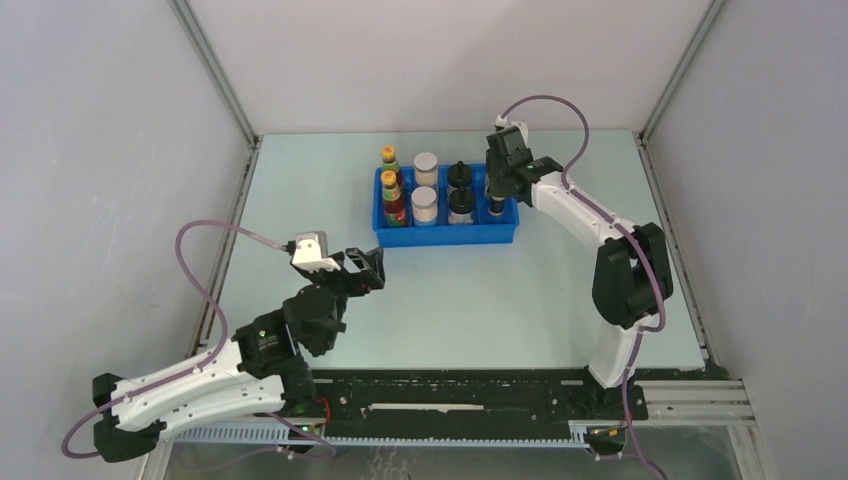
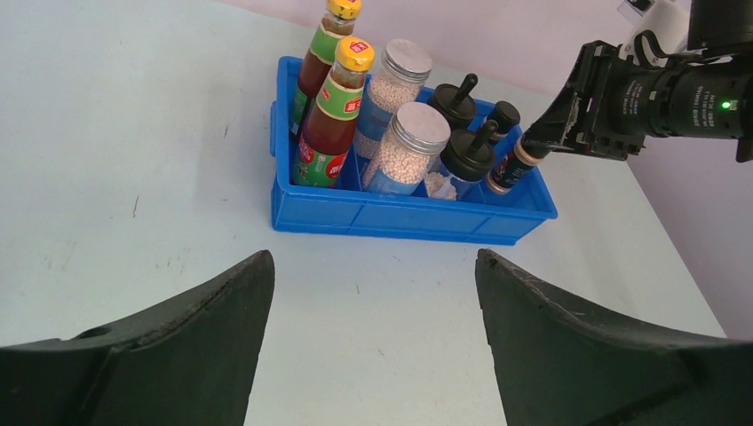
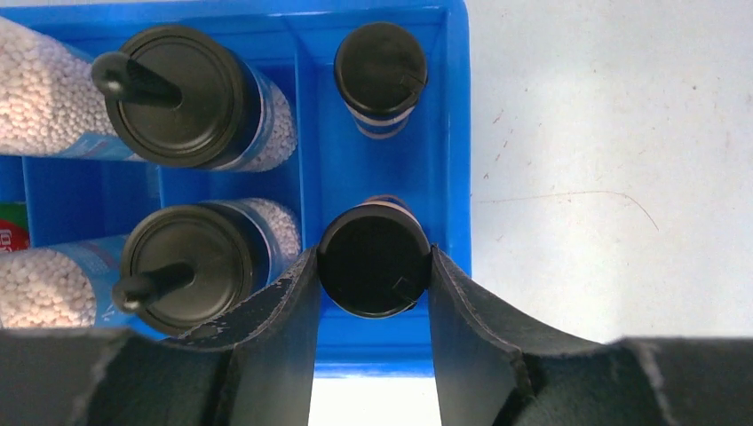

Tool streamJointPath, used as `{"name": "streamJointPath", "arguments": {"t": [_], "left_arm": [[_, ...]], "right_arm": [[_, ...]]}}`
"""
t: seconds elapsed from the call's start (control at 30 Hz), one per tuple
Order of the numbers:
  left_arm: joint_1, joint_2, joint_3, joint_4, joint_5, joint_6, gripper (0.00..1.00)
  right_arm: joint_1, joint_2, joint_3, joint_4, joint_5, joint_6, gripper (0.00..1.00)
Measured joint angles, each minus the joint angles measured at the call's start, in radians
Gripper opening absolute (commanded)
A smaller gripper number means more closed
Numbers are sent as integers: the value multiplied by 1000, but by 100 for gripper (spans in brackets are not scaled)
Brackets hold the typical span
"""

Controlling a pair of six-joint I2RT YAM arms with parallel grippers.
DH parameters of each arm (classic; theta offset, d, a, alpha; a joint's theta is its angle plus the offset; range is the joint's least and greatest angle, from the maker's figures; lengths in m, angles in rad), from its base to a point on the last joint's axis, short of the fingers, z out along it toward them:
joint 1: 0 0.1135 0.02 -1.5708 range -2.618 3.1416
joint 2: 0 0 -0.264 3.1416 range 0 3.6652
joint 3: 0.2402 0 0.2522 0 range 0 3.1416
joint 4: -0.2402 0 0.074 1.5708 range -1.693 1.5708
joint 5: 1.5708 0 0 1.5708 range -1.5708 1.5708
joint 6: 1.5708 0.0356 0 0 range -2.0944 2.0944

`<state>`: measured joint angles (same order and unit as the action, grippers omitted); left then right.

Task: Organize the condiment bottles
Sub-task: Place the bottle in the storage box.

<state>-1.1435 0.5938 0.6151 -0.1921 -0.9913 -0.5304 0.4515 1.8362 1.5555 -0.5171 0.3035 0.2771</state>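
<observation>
While my right claw [image 3: 373, 259] is clamped on the black cap of a tiny dark vial [image 2: 512, 167], seven bottles already stand in the blue tray [image 1: 445, 237]: two red-labelled bottles [image 2: 330, 124], two silver-lidded jars [image 2: 404, 146], two black-lidded jars [image 3: 182, 93] and the other vial [image 3: 380, 78]. My vial hangs in the near right-end compartment, just in front of its twin; whether its base touches the floor I cannot tell. Its long axis runs near vertical, cap up, base down, perhaps leaning slightly. I judge only setting down and letting go are left. My left claw [image 2: 373, 259] gapes empty, well short of the tray
</observation>
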Motion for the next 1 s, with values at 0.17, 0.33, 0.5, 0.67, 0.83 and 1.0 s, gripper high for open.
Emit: {"name": "streamJointPath", "arguments": {"t": [0.17, 0.33, 0.5, 0.67, 0.83, 1.0], "left_arm": [[0, 4, 0, 0, 0, 0, 88], [0, 14, 0, 0, 0, 7, 88], [0, 19, 0, 0, 0, 7, 88], [0, 21, 0, 0, 0, 7, 88], [0, 22, 0, 0, 0, 7, 88], [0, 24, 0, 0, 0, 7, 88]], "right_arm": [[-13, 33, 11, 24, -18, -1, 0], [-17, 54, 11, 35, -29, -1, 0], [-19, 64, 11, 40, -39, -1, 0], [-22, 69, 11, 43, -47, -1, 0], [-27, 80, 11, 47, -51, 0, 0], [-29, 92, 11, 47, -52, 0, 0]]}}
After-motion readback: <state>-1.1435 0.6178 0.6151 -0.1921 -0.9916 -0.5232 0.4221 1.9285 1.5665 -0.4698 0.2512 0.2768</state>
